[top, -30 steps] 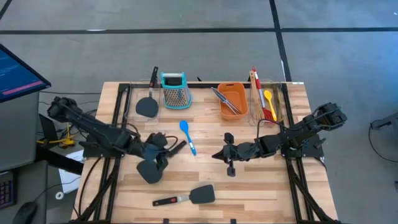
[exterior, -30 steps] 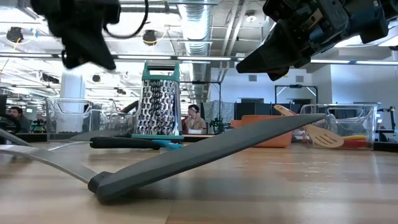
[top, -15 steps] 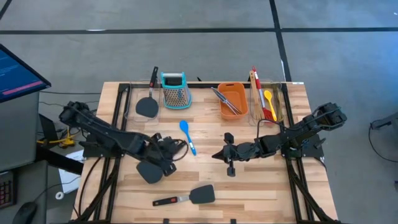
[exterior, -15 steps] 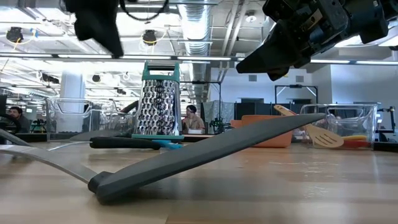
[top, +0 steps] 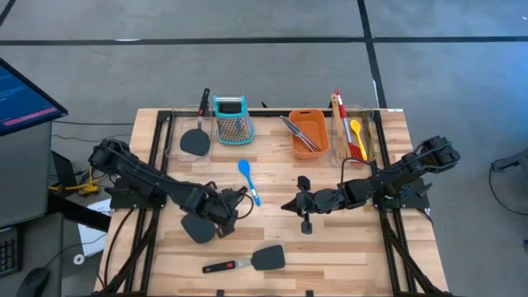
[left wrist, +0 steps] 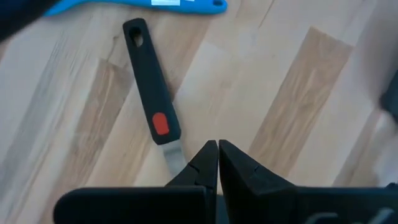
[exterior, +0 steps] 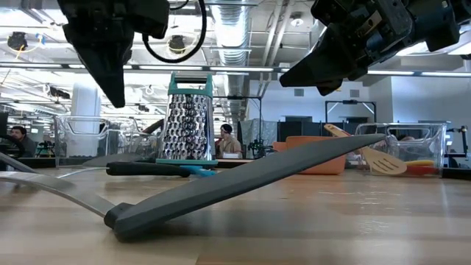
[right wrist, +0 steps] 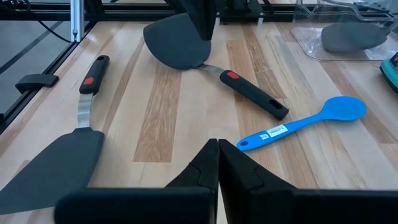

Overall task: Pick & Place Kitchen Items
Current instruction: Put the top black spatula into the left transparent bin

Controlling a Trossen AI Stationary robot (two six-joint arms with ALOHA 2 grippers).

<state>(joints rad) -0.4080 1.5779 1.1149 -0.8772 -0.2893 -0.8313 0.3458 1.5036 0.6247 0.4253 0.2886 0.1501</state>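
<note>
Left end effector [top: 224, 216]: hovering over the table [top: 346, 247] left of centre, fingers pressed shut, gripping nothing; its tips are sitting just above the neck of a black spatula [left wrist: 151, 102].
Right end effector [top: 289, 204]: hanging right of centre, fingers closed and empty, pointing toward the left arm.
Black spatula under left end effector: lying flat, blade [top: 196, 227] toward the near edge, red-dotted handle angling toward the blue spoon [top: 248, 180].
Blue spoon: lying mid-table, bowl toward the far edge, apart from both end effectors.
Second black spatula [top: 247, 261]: resting near the near edge, blade to the right, handle to the left.
Third black spatula [top: 196, 136]: sitting in the clear tray at the far left.
Tongs [top: 299, 134]: lying in the orange tub [top: 318, 122] at the far edge.
Wooden turner [top: 338, 115], red spoon [top: 347, 128], yellow spoon [top: 356, 132]: lying together in the clear tray near the far right corner.
Grater [top: 232, 120]: standing upright at the far edge, between spatula tray and tub.
</note>
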